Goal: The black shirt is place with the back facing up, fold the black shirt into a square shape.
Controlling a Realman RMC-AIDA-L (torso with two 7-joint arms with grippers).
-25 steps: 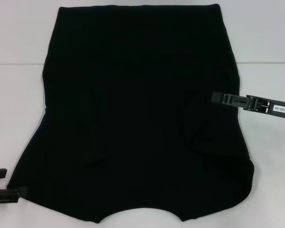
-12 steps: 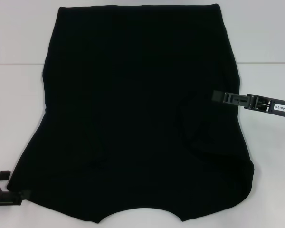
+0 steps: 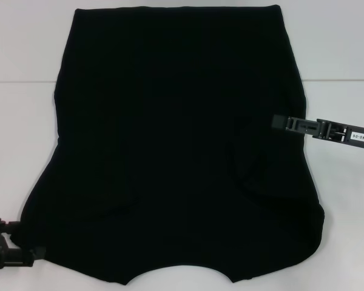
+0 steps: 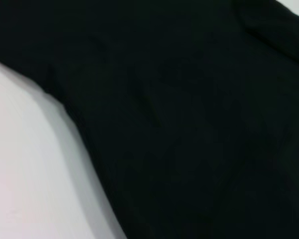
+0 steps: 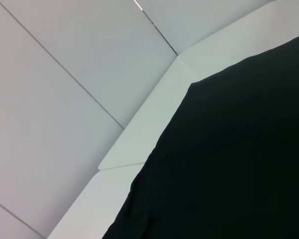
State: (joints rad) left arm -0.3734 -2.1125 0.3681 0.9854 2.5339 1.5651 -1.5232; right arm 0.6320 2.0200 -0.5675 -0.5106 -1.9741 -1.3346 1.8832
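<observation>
Sideways, right gripper [image 3: 278, 122] overlaps black shirt [image 3: 170, 139]; jaws' opening indiscernible.

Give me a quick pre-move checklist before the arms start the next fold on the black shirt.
1. black shirt lying spread on the white table, back up with no lettering showing: ok.
2. left gripper at the shirt's near left corner: ok, it sits at the edge.
3. Left gripper actually pinching fabric: cannot tell; its fingers merge with the dark cloth.
4. right gripper over the shirt's right side, where a sleeve already lies folded inward: ok.
5. Right gripper holding fabric: cannot tell.
6. Cloth free of big bunching: not ok, creases curve below the right gripper.
</observation>
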